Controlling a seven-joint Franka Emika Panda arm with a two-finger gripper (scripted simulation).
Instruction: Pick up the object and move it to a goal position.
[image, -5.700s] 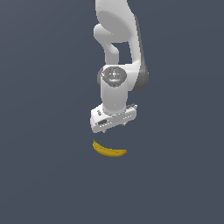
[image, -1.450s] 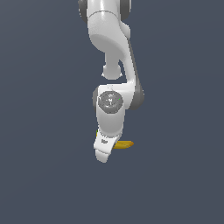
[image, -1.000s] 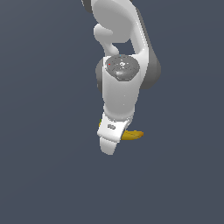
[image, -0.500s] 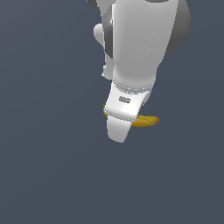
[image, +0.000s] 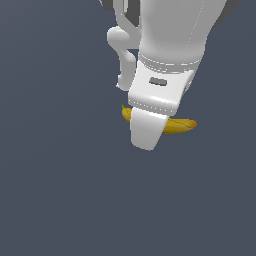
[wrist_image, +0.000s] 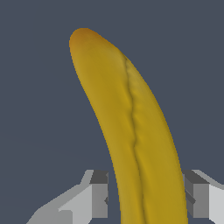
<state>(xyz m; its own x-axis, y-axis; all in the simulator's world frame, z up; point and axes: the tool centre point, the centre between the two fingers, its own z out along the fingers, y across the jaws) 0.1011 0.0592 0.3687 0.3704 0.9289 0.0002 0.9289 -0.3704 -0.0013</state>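
Note:
The yellow banana (image: 181, 125) is held crosswise in my gripper (image: 146, 134). In the exterior view its greenish stem tip sticks out to the left and its brownish end to the right. One white finger (image: 145, 131) hides its middle and the other finger is hidden behind it. In the wrist view the banana (wrist_image: 131, 127) fills the picture and runs between the two grey pads (wrist_image: 99, 194). The pads press on its sides, so my gripper (wrist_image: 146, 197) is shut on it.
A plain dark grey surface (image: 55, 190) lies all around and below. The white arm (image: 170, 35) fills the upper right of the exterior view. No other object or goal marker shows.
The gripper, once open above the lying banana, has closed on it. Over the last second it has come much nearer the exterior camera with the banana in it.

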